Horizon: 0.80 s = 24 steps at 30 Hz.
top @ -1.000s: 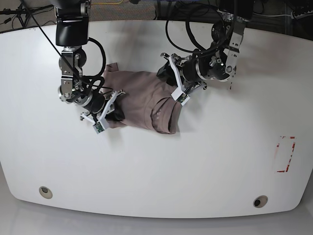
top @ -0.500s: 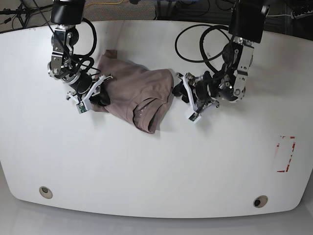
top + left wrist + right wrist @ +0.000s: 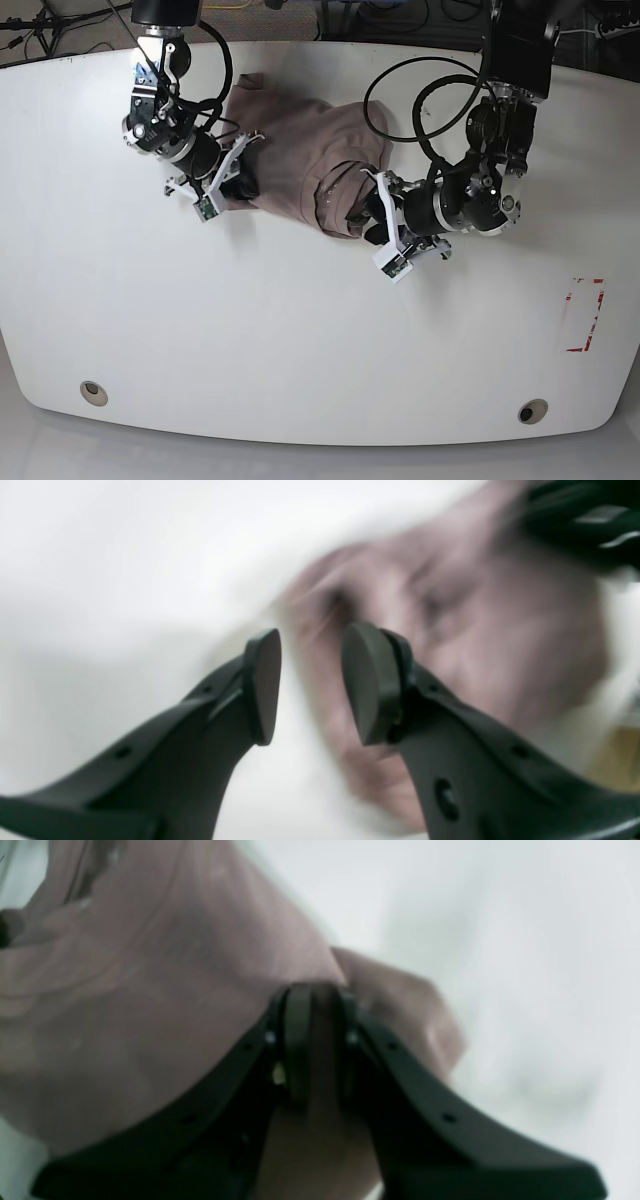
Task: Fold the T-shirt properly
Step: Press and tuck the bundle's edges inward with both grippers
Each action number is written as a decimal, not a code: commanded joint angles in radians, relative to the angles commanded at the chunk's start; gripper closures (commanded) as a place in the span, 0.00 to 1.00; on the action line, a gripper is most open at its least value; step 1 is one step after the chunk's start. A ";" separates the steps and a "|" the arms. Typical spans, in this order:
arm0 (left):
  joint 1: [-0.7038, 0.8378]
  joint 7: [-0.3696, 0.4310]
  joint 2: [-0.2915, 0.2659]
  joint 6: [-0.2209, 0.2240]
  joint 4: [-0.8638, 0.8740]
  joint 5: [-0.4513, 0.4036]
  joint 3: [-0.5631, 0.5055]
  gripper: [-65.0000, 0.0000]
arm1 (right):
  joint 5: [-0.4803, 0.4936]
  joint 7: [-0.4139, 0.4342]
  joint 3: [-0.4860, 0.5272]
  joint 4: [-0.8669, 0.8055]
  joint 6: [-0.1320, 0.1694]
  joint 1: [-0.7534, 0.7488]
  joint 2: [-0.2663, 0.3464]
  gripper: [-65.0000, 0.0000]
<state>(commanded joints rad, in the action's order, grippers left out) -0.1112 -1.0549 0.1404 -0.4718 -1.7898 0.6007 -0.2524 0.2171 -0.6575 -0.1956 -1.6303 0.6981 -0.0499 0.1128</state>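
Item: T-shirt (image 3: 300,150), dusty mauve, plain, bunched in a wrinkled heap on the far middle of the white table (image 3: 300,330), between the two arms. Collar area faced the near edge of the heap.

Right arm: entered from the far edge on the base view's left and angled down and inward toward the shirt. The right gripper (image 3: 240,183) sat at the shirt's left edge. In the right wrist view the right gripper (image 3: 320,1040) had its dark fingers (image 3: 297,1040) drawn close together with a fold of mauve cloth pinched between them; the T-shirt (image 3: 150,990) spread away up and to the left of the grip, table showing beyond.

Left arm: came down from the far edge on the base view's right, elbow bent, forearm turned back toward the shirt, black cable (image 3: 420,90) looping above. The left gripper (image 3: 378,222) lay at the shirt's near right corner. In the left wrist view the left gripper (image 3: 310,685) was released, its pads (image 3: 365,685) parted with a clear gap and nothing between them; the T-shirt (image 3: 475,630) was badly blurred, just beyond the tips.
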 joint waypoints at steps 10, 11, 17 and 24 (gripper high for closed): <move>0.163 0.000 -0.035 -0.005 -0.035 0.054 0.000 0.65 | 0.002 -0.017 0.003 0.046 -0.050 0.083 0.002 0.88; 0.170 0.000 -0.038 -0.005 -0.037 0.057 0.000 0.65 | 0.002 -0.017 0.003 0.041 -0.050 0.083 0.003 0.88; 0.215 0.005 -0.049 -0.005 -0.035 0.061 -0.006 0.65 | 0.002 -0.074 -0.003 -0.029 -0.048 0.072 0.011 0.87; 0.233 0.005 -0.061 -0.005 -0.032 0.057 0.000 0.65 | 0.003 -0.107 -0.003 -0.055 -0.045 0.029 0.037 0.87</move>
<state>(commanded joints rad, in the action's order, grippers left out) 0.1220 -1.0503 0.0790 -0.4764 -1.8220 0.6575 -0.2524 0.2202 -0.7649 -0.1987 -1.6855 0.6529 -0.0207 0.1496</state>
